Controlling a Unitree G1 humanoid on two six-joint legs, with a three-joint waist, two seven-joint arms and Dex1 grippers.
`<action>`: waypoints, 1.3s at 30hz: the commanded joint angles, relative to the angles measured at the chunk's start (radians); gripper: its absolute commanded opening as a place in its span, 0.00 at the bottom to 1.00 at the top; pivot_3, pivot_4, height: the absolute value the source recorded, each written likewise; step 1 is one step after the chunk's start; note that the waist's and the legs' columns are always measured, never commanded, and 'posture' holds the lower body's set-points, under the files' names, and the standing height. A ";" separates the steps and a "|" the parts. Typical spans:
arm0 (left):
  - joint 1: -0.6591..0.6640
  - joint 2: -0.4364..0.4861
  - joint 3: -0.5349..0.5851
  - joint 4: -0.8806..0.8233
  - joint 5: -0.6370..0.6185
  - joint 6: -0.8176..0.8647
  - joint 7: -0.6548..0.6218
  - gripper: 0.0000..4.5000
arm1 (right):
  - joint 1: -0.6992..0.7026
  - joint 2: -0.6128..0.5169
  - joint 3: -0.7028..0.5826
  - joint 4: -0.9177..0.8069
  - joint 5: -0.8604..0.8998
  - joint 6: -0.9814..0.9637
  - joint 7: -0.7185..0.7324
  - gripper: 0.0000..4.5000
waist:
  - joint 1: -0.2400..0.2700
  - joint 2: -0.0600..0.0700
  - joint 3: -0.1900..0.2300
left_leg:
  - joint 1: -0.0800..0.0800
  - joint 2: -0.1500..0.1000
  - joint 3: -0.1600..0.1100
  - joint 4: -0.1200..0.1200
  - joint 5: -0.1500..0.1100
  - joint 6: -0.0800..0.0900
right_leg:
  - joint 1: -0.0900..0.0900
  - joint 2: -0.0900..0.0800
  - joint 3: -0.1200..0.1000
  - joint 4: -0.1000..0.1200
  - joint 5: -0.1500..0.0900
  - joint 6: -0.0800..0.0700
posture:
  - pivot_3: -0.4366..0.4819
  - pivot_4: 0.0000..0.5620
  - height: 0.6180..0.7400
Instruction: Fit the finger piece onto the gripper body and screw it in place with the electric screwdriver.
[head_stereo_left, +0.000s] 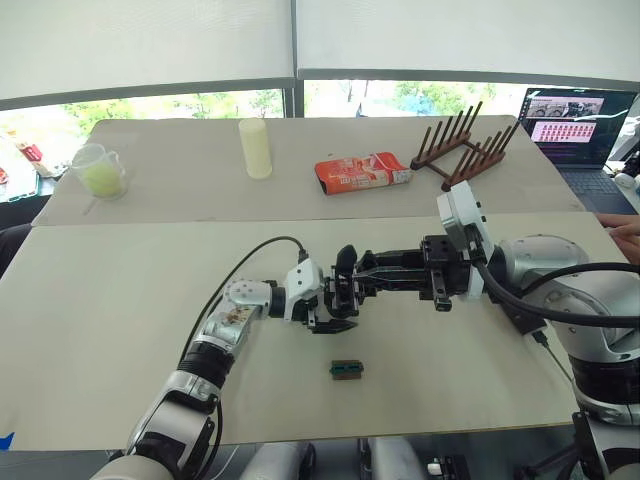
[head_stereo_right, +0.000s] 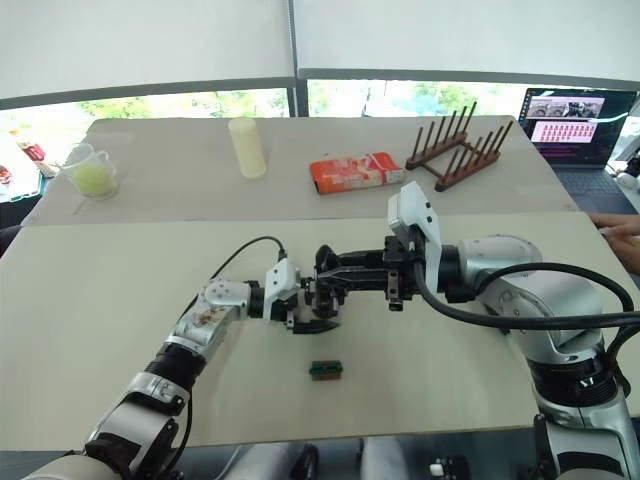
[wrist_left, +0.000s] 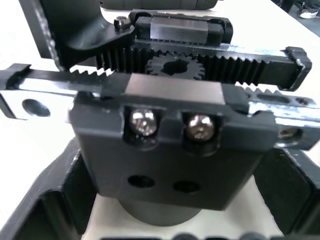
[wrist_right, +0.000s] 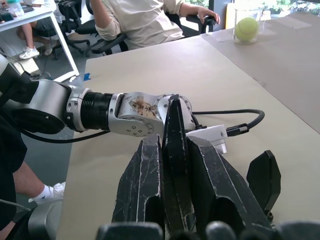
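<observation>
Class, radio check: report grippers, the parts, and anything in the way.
Left gripper clamped on gripper body. Right gripper shut on finger piece, at the body. Small green-brown block lies apart on table; nothing blocking.

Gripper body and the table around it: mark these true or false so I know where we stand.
1. The left gripper holds the gripper body. True.
2. The right gripper is shut on the finger piece. True.
3. The small green-brown block sits on top of the gripper body. False: it lies on the table, nearer the robot.
4. The red packet lies beside the green-brown block. False: it lies far back, near the wooden rack.
5. A ball sits in the clear cup. True.
</observation>
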 joint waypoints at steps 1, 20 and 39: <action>-0.013 0.007 0.004 -0.001 0.000 -0.032 -0.019 0.61 | -0.001 -0.004 -0.019 -0.019 -0.002 -0.034 0.013 0.07 | 0.000 0.000 0.000 | 0.000 0.000 0.000 0.000 0.000 0.000 | 0.000 0.000 0.000 0.000 0.000 0.000 | 0.48 0.27 1.00; 0.011 0.009 -0.018 -0.063 -0.001 -0.022 -0.054 0.53 | 0.121 0.166 0.119 0.115 -0.207 -0.361 0.122 0.07 | -0.001 0.000 0.000 | 0.000 0.000 0.000 0.000 0.000 0.000 | 0.000 0.005 -0.002 0.000 0.000 0.000 | 0.48 0.27 1.00; -0.013 -0.004 -0.010 -0.024 0.015 -0.041 -0.035 0.53 | 0.067 0.183 0.179 0.325 -0.319 -0.452 0.250 0.07 | 0.000 0.000 0.000 | 0.001 0.000 0.000 0.001 0.000 0.000 | 0.001 0.006 -0.002 0.000 0.000 0.000 | 0.48 0.27 1.00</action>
